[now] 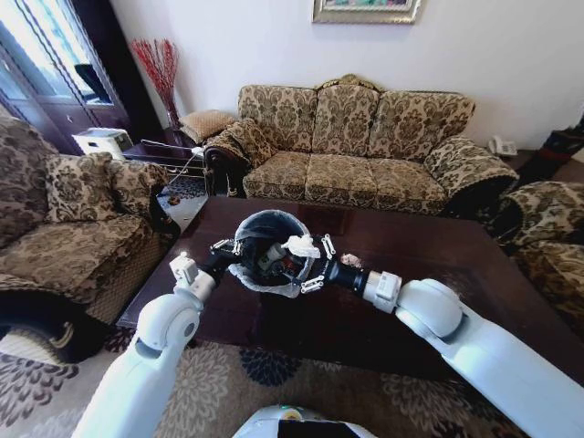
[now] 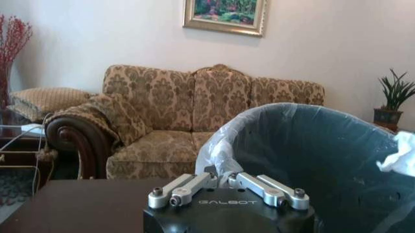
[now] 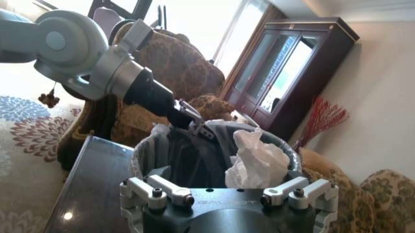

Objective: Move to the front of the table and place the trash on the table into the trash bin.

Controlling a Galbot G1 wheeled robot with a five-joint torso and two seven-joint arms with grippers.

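1. Finds the right pincer (image 1: 310, 263) at 4 o'clock of the trash bin (image 1: 265, 239), fingers spread wide apart and clamped on nothing.
2. Spots a crumpled white paper wad (image 3: 256, 158) just past those open fingers, at the bin's 3 o'clock rim. Looks perched over the mouth rather than down inside; cannot tell whether it rests on the liner (image 2: 217, 148).
3. Places the left pincer (image 1: 225, 248) at the bin's 9 o'clock, fingers drawn together on the liner-covered rim.
4. Judges the first risk as the wad: could catch on a fingertip as the right pincer pulls away and get flicked out onto the tabletop (image 1: 429, 274).
5. Judges the second risk as the thin liner: might slip or tear in the left pinch, letting the bin rock and spill.
6. Reads the tabletop as glossy, dark and slick, so likely to let the bin slide under a sideways nudge. Notes a small pale scrap (image 1: 351, 262) near the bin's 3 o'clock, beside the right wrist.
7. Takes in the room: patterned rug (image 1: 274, 374) at 6 o'clock, armchair (image 1: 73, 210) at 9, sofa (image 1: 356, 155) at 12 with a framed picture (image 2: 226, 14) above, red twigs (image 1: 157, 59) at 11.
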